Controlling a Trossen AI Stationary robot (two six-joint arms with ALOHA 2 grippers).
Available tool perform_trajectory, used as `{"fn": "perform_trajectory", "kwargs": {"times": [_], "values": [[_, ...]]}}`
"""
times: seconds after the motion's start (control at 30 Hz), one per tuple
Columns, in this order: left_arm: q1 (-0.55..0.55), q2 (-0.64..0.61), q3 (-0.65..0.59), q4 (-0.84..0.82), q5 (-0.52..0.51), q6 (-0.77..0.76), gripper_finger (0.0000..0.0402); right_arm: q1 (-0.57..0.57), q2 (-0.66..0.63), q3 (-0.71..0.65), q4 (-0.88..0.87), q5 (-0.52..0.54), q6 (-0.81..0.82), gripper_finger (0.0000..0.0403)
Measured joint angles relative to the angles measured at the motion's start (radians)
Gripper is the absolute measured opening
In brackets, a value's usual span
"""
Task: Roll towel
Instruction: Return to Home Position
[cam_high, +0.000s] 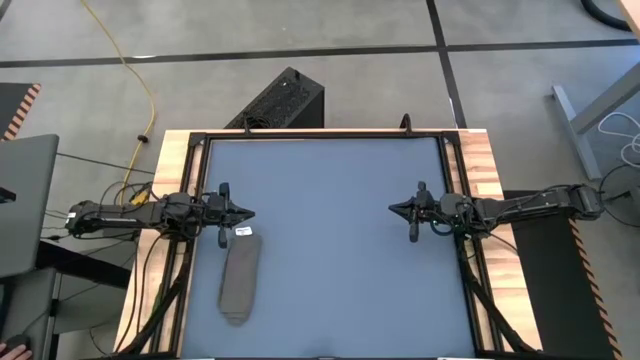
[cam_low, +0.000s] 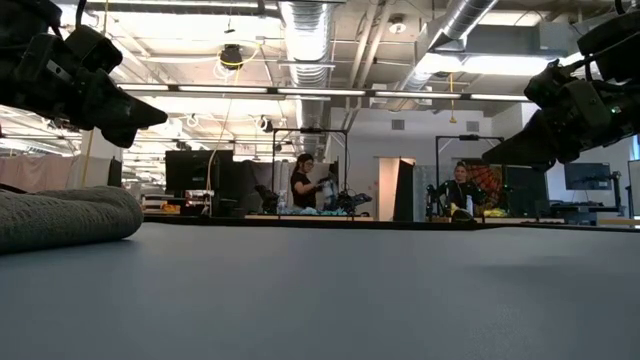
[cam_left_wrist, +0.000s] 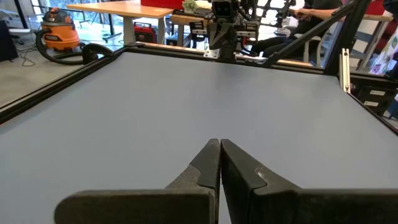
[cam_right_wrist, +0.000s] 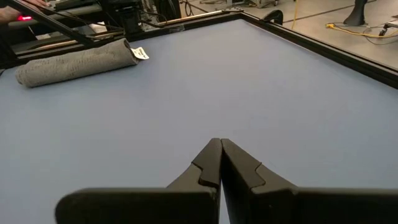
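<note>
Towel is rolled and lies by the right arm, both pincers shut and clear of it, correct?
No. The high view shows the rolled towel by the left arm, not the right. The left pincer and right pincer are shut and clear of it.

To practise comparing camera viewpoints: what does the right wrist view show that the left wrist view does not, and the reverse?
Only the right wrist view: the rolled towel with its white tag, lying on the table. Only the left wrist view: an orange vacuum beyond the table. Both: the grey-blue table and a shut gripper above it, the right gripper and the left gripper.
</note>
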Motion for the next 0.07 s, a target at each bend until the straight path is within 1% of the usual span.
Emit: {"fn": "perform_trajectory", "kwargs": {"times": [0.07], "values": [[0.000, 0.000, 0.000, 0.000, 0.000, 0.000, 0.0000, 0.000, 0.000, 0.000, 0.000, 0.000, 0.000, 0.0033]]}}
